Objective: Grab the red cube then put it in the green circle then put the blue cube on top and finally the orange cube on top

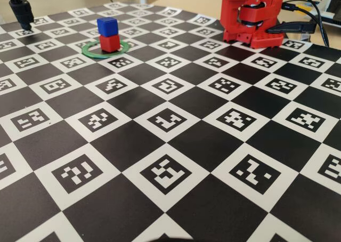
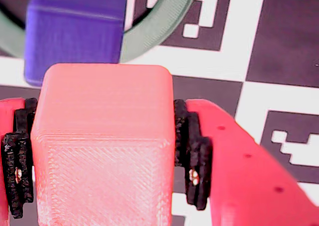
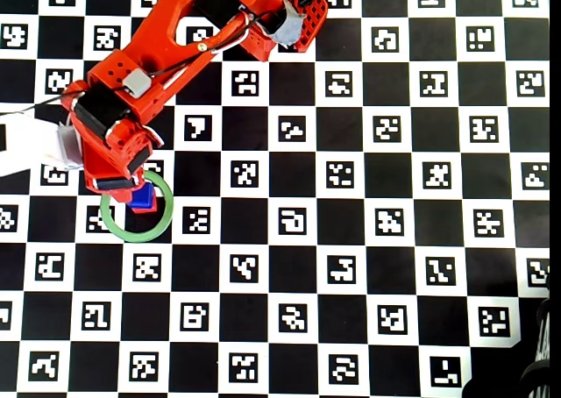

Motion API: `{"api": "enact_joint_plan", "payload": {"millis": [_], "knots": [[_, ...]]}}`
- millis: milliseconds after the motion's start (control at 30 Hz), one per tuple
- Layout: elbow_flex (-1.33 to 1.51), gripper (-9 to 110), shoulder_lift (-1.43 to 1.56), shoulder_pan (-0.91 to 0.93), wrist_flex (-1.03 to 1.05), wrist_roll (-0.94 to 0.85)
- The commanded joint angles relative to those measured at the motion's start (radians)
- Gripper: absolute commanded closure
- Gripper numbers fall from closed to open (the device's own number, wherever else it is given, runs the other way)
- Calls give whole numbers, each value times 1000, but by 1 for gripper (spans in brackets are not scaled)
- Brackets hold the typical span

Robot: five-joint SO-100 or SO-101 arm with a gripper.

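The arm (image 3: 149, 74) reaches across the checkered board (image 1: 176, 146) toward its far-left corner as the fixed view frames it. There the green circle (image 1: 90, 53) holds the red cube (image 1: 110, 42) with the blue cube (image 1: 107, 26) stacked on top. Final step, by the look of it! In the wrist view the gripper (image 2: 102, 156) is clamped on the orange cube (image 2: 104, 141), just short of the stack. Next: centre over blue, lower, release gently. The fixed view crops the gripper out; overhead, the arm hides the orange cube.
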Motion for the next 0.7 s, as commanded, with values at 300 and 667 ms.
{"api": "enact_joint_plan", "payload": {"millis": [300,667], "knots": [[55,93,91,-17,-63,61],[77,93,92,-52,-132,166]]}}
